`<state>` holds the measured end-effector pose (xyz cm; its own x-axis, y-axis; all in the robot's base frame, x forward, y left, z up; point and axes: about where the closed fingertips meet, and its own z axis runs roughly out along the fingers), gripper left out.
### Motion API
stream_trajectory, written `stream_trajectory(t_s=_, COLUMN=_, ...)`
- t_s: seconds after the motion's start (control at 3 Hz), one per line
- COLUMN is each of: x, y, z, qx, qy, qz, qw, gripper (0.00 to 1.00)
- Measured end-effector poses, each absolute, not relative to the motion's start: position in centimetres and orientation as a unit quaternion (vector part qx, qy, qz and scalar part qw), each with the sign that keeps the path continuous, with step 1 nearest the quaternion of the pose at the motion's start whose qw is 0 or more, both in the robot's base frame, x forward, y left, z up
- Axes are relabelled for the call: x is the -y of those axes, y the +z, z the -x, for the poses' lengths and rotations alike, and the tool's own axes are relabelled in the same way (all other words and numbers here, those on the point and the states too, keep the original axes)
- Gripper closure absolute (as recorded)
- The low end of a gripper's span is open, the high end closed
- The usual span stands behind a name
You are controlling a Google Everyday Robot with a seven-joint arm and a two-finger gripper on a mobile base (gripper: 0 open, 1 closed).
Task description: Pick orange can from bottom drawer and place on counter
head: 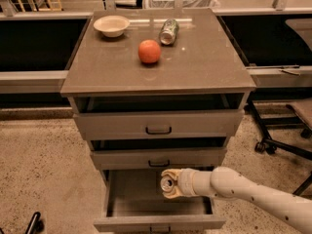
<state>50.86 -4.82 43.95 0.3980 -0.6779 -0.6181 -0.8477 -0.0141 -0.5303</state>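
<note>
The bottom drawer [161, 223] is pulled out; its grey floor is bare where it shows. My gripper [169, 183] reaches in from the right above that drawer and is shut on the orange can [166, 182], whose silver lid with pull tab faces the camera. The can hangs in front of the middle drawer's lower edge, clear of the drawer floor. The counter [195, 67] lies well above the gripper.
On the counter are a round orange fruit [149, 51], a green-and-white can [168, 31] on its side and a white bowl [111, 25]. The top and middle drawers stand slightly open. An office chair base [278, 143] is at the right.
</note>
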Motion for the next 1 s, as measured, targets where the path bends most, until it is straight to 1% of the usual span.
stream_trajectory(t_s=0.33, x=5.2, y=46.5, z=-52.9, qx=-0.561, qy=0.08, qz=0.674, qw=0.473, gripper=1.0)
stream_trajectory(t_s=0.67, x=8.0, y=53.3, z=-54.8, qx=-0.569, qy=0.098, qz=0.618, qw=0.533, gripper=1.0)
stream_trajectory(t_s=1.0, x=7.4, y=54.0, z=-53.1, qx=-0.556, qy=0.13, qz=0.626, qw=0.531, gripper=1.0)
